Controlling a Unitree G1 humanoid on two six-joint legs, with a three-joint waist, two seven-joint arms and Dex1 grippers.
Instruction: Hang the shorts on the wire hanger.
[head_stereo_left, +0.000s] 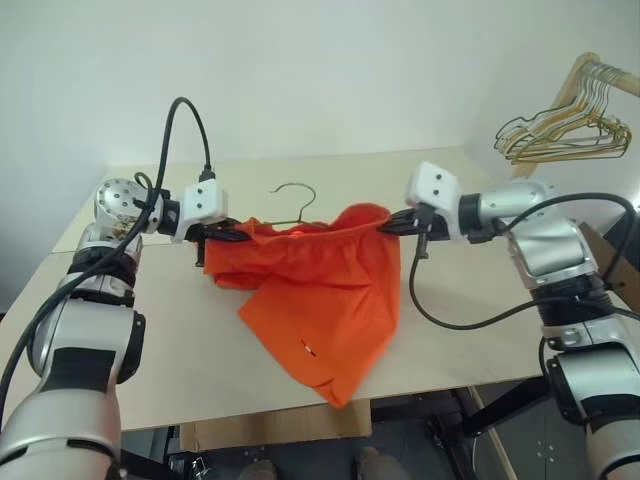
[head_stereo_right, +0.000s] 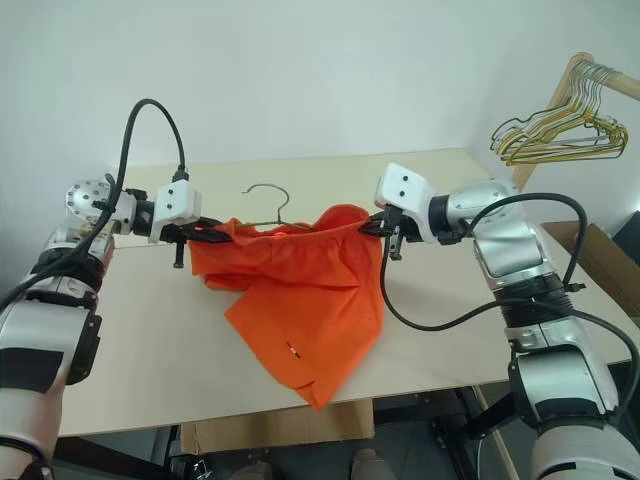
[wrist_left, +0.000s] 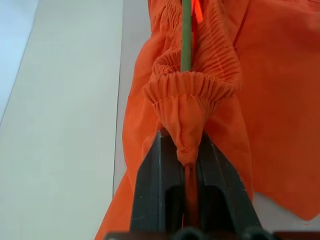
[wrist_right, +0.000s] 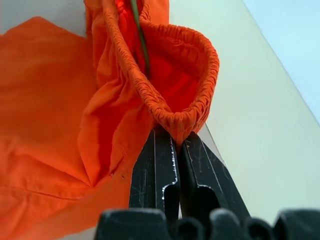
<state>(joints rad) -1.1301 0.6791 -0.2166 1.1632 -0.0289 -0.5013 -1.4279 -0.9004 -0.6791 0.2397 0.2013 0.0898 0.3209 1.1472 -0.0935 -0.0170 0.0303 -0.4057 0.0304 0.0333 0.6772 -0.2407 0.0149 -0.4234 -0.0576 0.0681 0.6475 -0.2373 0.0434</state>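
Note:
The bright orange shorts (head_stereo_left: 320, 295) hang stretched between my two grippers above the table, their legs drooping onto the tabletop and over its front edge. My left gripper (head_stereo_left: 232, 236) is shut on the left end of the gathered waistband (wrist_left: 187, 95). My right gripper (head_stereo_left: 392, 224) is shut on the waistband's right end (wrist_right: 185, 117). The wire hanger (head_stereo_left: 296, 190) sits inside the waistband, its curved hook rising behind the shorts at the middle. Its thin green-grey wire (wrist_left: 186, 35) runs through the waistband opening, and the wire (wrist_right: 141, 37) shows again in the right wrist view.
A light wooden table (head_stereo_left: 150, 330) lies under the shorts, with bare surface to the left and right. A wooden rack with several spare wire hangers (head_stereo_left: 565, 130) stands at the back right. A cardboard box (head_stereo_left: 615, 255) sits by the right arm.

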